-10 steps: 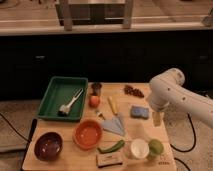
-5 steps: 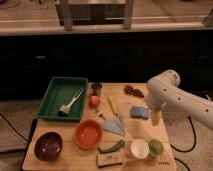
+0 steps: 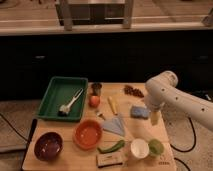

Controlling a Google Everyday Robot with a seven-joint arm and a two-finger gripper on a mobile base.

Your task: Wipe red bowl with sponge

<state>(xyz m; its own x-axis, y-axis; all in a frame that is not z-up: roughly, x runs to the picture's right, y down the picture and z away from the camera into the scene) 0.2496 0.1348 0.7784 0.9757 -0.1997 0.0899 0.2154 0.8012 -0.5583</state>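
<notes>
The red bowl (image 3: 88, 134) sits at the front middle of the wooden table, orange-red and empty. The sponge (image 3: 139, 112), a small blue block, lies to the bowl's right and further back. My gripper (image 3: 155, 118) hangs down from the white arm (image 3: 162, 90) that reaches in from the right. It is just right of the sponge, close to its right edge. It does not touch the sponge.
A green tray (image 3: 55, 97) holding a brush stands at the back left. A dark purple bowl (image 3: 48, 146) is at the front left. A pale triangular cloth (image 3: 116, 125), a green pepper (image 3: 112, 147), a tan block (image 3: 110, 160) and two cups (image 3: 139, 148) lie near the red bowl.
The arm has shifted a little to the left, bringing the gripper closer to the sponge. The objects on the table have not moved.
</notes>
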